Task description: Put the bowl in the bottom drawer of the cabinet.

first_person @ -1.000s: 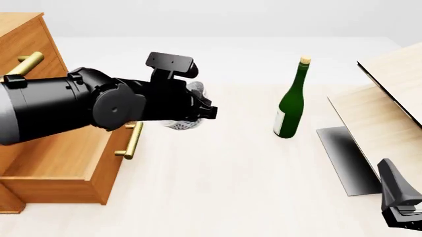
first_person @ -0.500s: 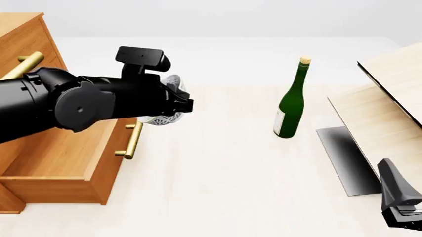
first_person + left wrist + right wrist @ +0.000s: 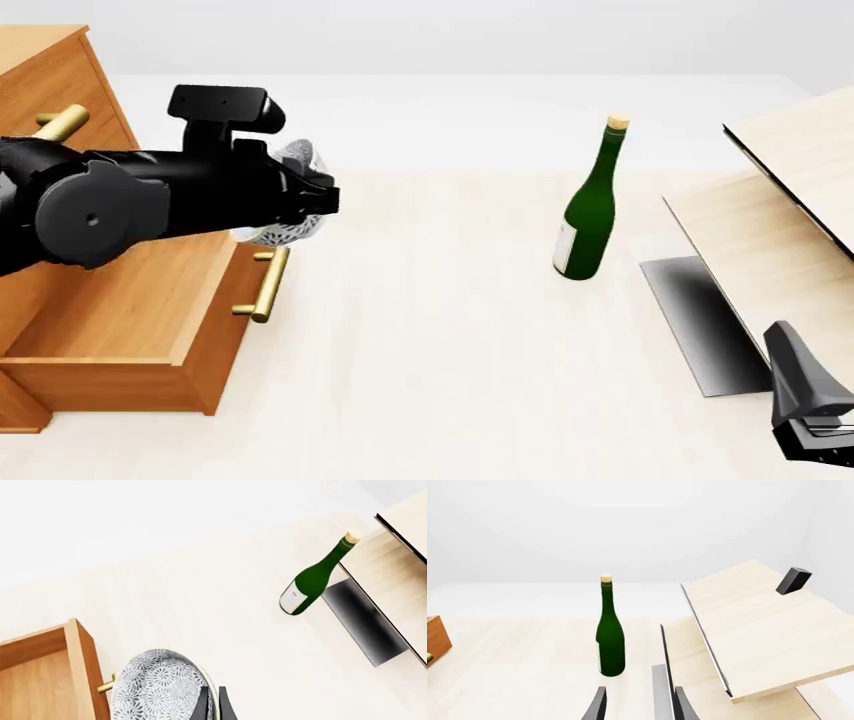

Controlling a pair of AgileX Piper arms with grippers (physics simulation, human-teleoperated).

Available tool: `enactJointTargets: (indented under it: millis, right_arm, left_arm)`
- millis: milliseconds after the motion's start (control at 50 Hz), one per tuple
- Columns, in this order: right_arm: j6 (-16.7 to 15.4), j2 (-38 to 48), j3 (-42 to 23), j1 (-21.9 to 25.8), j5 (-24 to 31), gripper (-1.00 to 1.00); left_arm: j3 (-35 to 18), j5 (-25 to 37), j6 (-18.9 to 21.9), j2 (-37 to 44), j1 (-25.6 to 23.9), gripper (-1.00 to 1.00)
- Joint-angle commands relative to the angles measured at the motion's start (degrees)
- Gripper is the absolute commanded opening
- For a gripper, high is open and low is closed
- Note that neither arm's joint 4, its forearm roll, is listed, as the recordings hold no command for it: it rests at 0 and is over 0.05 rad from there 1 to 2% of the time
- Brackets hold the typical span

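Observation:
The speckled white bowl (image 3: 286, 236) hangs tilted on edge in my left gripper (image 3: 315, 200), which is shut on its rim. It is in the air just above the front panel of the bottom drawer (image 3: 120, 310), near the brass handle (image 3: 268, 284). That drawer is pulled out of the orange-brown cabinet (image 3: 47, 85) and its inside is bare. In the left wrist view the bowl (image 3: 159, 689) fills the space beside the fingers (image 3: 202, 707), with the drawer (image 3: 37, 680) alongside. My right gripper (image 3: 817, 432) rests open at the near right, holding nothing.
A green bottle (image 3: 587, 215) with a cork stands upright mid-table, also seen in the right wrist view (image 3: 610, 640). Pale wooden boards (image 3: 774, 220) with a black panel (image 3: 694, 320) lean at the right. An upper drawer handle (image 3: 60, 124) juts from the cabinet.
My left arm has carried the bowl leftward and slightly up, from mid-table to the drawer's front edge. The right arm has not moved.

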Motion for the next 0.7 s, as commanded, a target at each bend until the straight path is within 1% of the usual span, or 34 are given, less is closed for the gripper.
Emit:
enactJointTargets:
  millis: [20,320,420,500,580,700]
  right_arm:
    - [0.00,0.01,0.00,-0.01,0.00,1.00]
    - [0.00,0.00,0.00,-0.01,0.00,1.00]
    - [0.00,-0.02,0.00,-0.01,0.00,1.00]
    - [0.00,0.02,0.00,-0.01,0.00,1.00]
    - [-0.01,-0.01,0.00,-0.01,0.00,1.00]
    - [0.01,0.00,0.00,-0.01,0.00,1.00]
  left_arm:
    - [1.29,0.04,0.37,-2.46,2.94,-1.00]
    - [3.00,-0.07,0.18,-4.55,6.02,-1.00]
    - [4.58,-1.13,-0.88,-5.45,7.16,-1.00]
    - [5.30,-1.21,-0.34,-6.18,8.20,-1.00]
    - [6.64,-1.53,-0.67,-7.50,9.10,-1.00]
    - [7.05,-1.62,-0.69,-8.02,9.69,-1.00]
